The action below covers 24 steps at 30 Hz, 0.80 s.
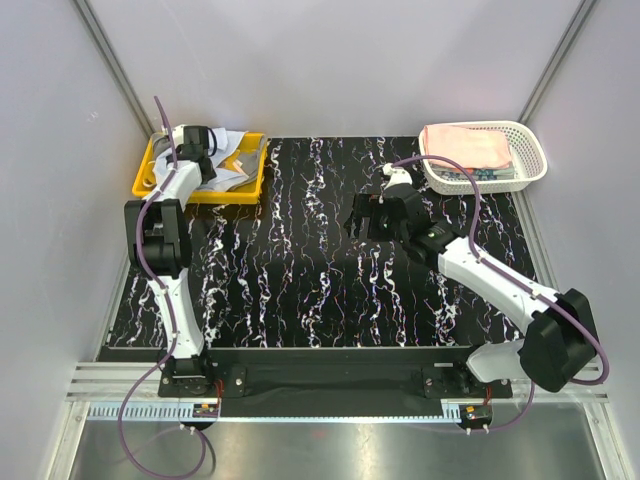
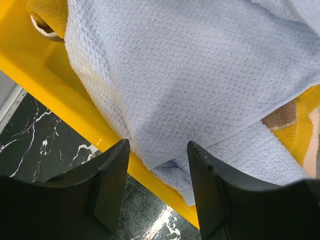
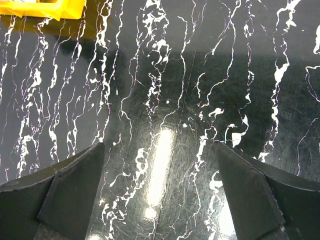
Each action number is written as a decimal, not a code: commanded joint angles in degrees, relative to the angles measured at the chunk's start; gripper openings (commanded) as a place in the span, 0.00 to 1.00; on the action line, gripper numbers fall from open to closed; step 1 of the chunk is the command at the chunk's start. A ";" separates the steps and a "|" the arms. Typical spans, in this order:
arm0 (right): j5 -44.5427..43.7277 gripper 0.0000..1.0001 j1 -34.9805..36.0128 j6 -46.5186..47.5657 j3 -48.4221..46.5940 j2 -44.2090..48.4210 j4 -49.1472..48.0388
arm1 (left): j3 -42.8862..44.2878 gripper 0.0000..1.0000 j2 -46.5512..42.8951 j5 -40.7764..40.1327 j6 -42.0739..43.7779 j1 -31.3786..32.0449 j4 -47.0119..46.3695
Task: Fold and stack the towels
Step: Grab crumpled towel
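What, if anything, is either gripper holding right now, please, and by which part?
Nothing is held. The left gripper is open over the light blue towel in the yellow tray; the right gripper is open over the table.

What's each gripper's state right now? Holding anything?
Left gripper: open, holding nothing, over the light blue towel at the yellow tray edge.
Right gripper: open, empty, above the black table.
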State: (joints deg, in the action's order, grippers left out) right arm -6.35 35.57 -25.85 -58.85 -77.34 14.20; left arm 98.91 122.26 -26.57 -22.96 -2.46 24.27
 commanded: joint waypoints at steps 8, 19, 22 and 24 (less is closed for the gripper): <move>1.34 1.00 0.02 -0.87 -0.04 -0.97 -3.04 | 0.67 0.54 0.88 0.29 -1.47 -0.35 -3.35; 1.95 1.00 -0.06 -0.96 -0.12 -2.46 -3.39 | 2.42 0.35 2.02 0.55 -1.82 -0.53 -2.39; 2.30 1.00 -0.06 -1.05 -0.39 -2.99 -3.47 | 2.95 0.24 2.28 0.81 -1.74 -0.62 -2.12; 2.39 1.00 -0.06 -1.05 -0.39 -3.08 -3.47 | 2.86 0.18 2.28 1.17 -1.74 -0.62 -2.30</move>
State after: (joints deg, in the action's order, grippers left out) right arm -4.82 35.57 -26.26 -58.81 -80.07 13.10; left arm 99.61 124.20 -25.74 -24.36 -2.59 23.86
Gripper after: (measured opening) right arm 0.994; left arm 0.204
